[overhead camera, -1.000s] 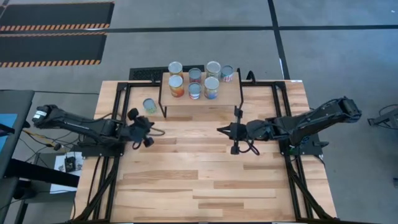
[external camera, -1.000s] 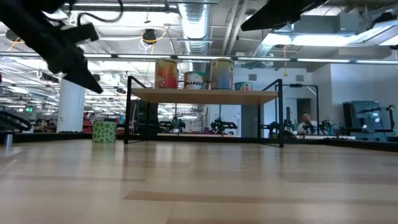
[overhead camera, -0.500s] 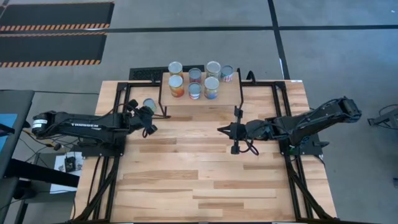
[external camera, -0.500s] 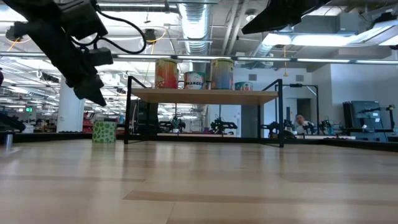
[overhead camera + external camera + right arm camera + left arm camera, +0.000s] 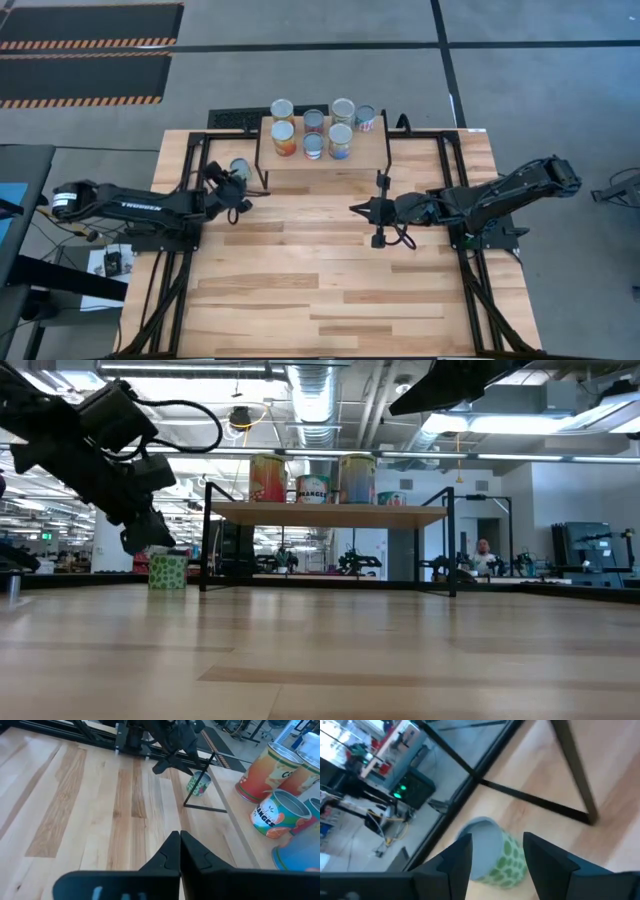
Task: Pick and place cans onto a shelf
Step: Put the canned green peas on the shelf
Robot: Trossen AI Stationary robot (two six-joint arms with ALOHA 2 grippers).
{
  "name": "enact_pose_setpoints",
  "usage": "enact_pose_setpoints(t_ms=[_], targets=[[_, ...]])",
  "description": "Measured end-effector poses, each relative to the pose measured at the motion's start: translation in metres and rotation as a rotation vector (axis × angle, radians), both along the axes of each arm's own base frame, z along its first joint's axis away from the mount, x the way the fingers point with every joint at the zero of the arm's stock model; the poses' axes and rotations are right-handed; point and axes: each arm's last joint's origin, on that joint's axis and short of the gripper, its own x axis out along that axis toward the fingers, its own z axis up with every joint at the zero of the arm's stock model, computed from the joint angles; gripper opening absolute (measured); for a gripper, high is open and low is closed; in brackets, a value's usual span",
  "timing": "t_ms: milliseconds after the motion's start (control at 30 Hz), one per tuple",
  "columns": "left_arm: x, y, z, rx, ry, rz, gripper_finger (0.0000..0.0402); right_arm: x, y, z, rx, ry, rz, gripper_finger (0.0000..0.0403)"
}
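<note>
Since a second ago, the left arm is seen reaching farther toward the table's back left, and its left gripper (image 5: 234,184), then shut near the table's middle left, is now being held with its fingers (image 5: 546,860) spread apart. It is being lowered over the green can (image 5: 240,168), which is standing upright on the table (image 5: 330,290) just beside the shelf's front left leg; in the left wrist view the can (image 5: 495,854) is showing between the two dark fingers, though whether they are touching it cannot be told. In the low view the left gripper (image 5: 150,540) is being angled steeply downward just above the green can (image 5: 167,571). The left arm is being stretched out low and nearly straight from its base at the table's left edge. The right gripper (image 5: 353,209) is being kept with its fingers pressed together, holding nothing, hovering in front of the shelf (image 5: 370,152) with its arm bent back toward the table's right edge. Seven cans (image 5: 313,134) are standing on the shelf in two rows, with orange and blue labels showing.
</note>
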Motion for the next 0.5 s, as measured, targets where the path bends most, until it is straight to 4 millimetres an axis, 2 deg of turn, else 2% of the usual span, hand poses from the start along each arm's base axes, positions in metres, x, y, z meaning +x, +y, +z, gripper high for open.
enact_pose_setpoints(t_ms=[300, 500], targets=[[-0.007, 0.022, -0.003, -0.086, 0.008, 0.027, 0.0155, 0.000, 0.000, 0.000, 0.002, -0.001, 0.002, 0.0010], [-0.010, 0.030, -0.004, -0.143, -0.004, 0.008, 0.0143, 0.000, 0.000, 0.000, 0.002, -0.002, 0.002, 0.0015]])
